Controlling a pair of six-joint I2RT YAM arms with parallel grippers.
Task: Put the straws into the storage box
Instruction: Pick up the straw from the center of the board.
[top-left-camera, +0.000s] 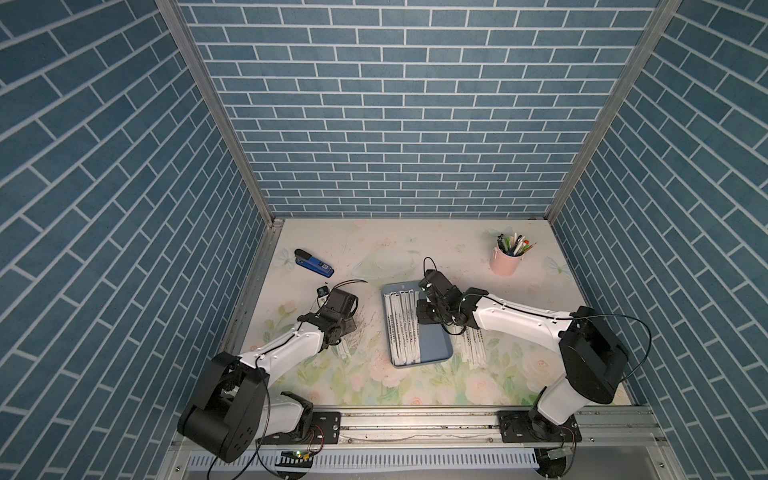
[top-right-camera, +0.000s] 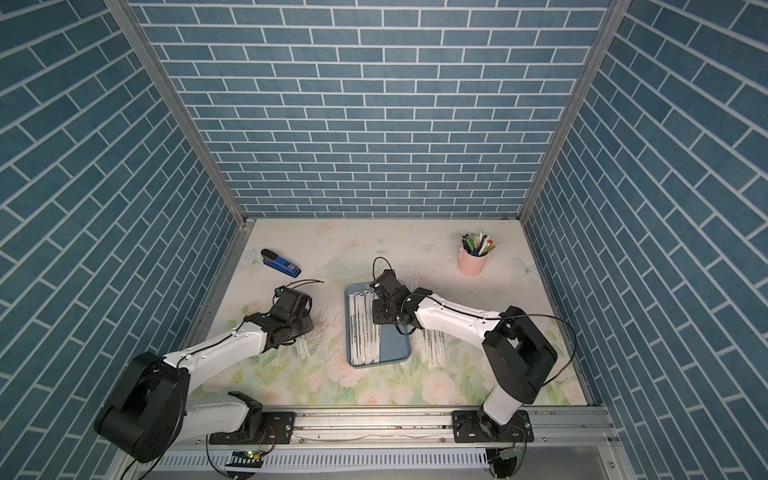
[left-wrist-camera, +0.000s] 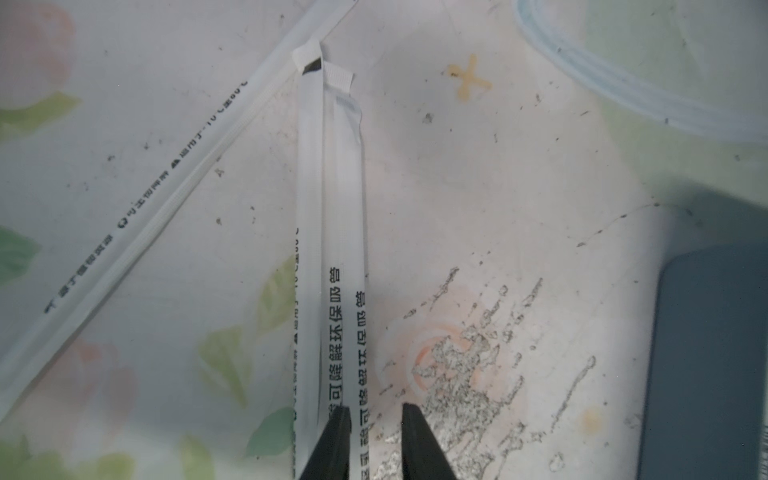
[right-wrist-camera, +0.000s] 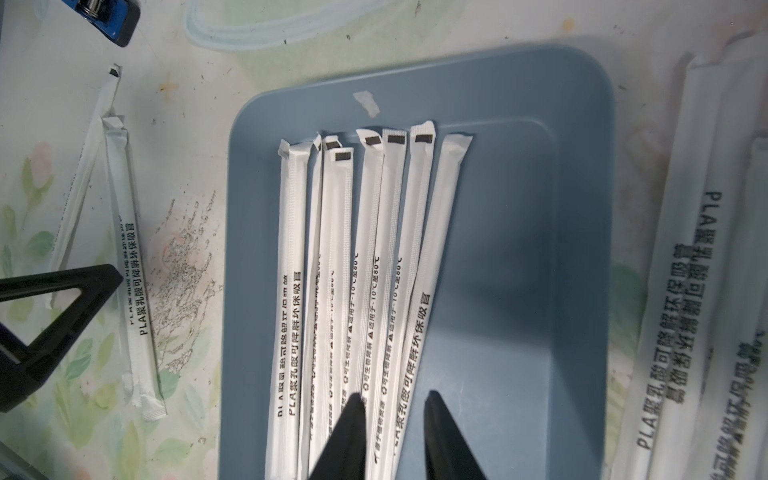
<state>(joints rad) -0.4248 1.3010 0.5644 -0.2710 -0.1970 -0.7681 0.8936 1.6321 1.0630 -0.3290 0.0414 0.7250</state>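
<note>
lining the smooth round-cornered storage box (right-wrist-camera: 519, 249), thin paper-wrapped straws (right-wrist-camera: 374, 249)

Blue brick-pattern walls (top-left-camera: 399, 104), pale floral tabletop (top-left-camera: 415, 386)

White-wrapped straws (right-wrist-camera: 370, 249) lying lengthwise in blue-grey storage box (right-wrist-camera: 519, 249) (left half), others loose on both sides

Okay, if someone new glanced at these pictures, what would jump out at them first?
The blue-grey storage box mid-table, with a row of white-wrapped straws lying lengthwise in its left half and the right gripper above them. Next, loose straws on the floral tabletop just right of the box, and the left gripper low over a few more on its left. A pink cup of pens sits far right, a blue stapler far left.
</note>
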